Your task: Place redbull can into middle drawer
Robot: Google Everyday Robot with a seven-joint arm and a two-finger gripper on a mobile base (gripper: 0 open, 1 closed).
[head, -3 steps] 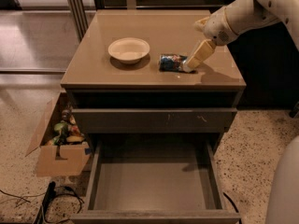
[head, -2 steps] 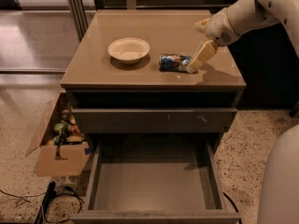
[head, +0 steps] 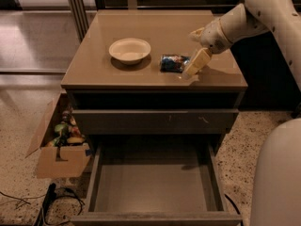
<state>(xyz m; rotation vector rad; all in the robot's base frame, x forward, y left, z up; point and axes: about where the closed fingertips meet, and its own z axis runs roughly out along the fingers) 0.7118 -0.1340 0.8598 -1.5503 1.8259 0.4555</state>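
nearest you, the middle drawer (head: 153, 185) is pulled out with its floor bare, so the drop zone is ready and there's nothing in it to dodge. left of it on the floor is a cardboard box (head: 59, 147) with bits in it, well apart from the likely path. above the open drawer, the scuffed drawer front (head: 155, 121) is shut, so it doesn't overhang the target.

on the tabletop (head: 155, 27), the redbull can (head: 172, 63) lies on its side toward the front right, not in the drawer yet. the gripper (head: 194, 66) is down at tabletop level, right at the can's right end, wrist angled in from the right. my read: it's lining up on a lying can from the side. it's open, and it doesn't have the can.

the bowl (head: 130, 50) sits left of the can, slightly further back and apart from it. approaching from the right keeps clear of it.

judgement: you're at the grasp step. lift, carry forward and lower are all left. risk: the can rolls if nudged.
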